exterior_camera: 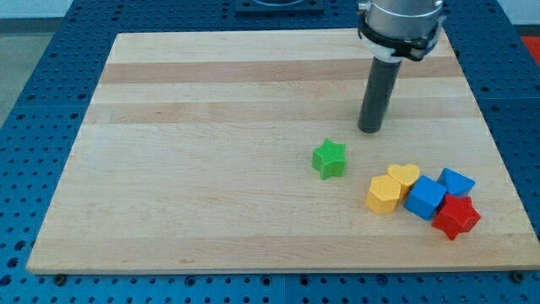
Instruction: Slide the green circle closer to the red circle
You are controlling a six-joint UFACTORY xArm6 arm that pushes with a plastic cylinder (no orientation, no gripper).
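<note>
Here, green star-shaped block (pixel 329 159) near but apart from my tip (pixel 369 131), a bare rod.

No readable text, labels, brands, numbers or signs anywhere: not on blocks, worktop (pixel 211 101), or rod.

Pale wooden board (pixel 211 169), plank seams running from left edge to right edge. Beneath and beyond every edge, blue perforated table (pixel 34 76) with regular holes. Even, soft lighting overhead.

Green star (pixel 329 158) mid-board — red block (pixel 456 216) lower right.
</note>
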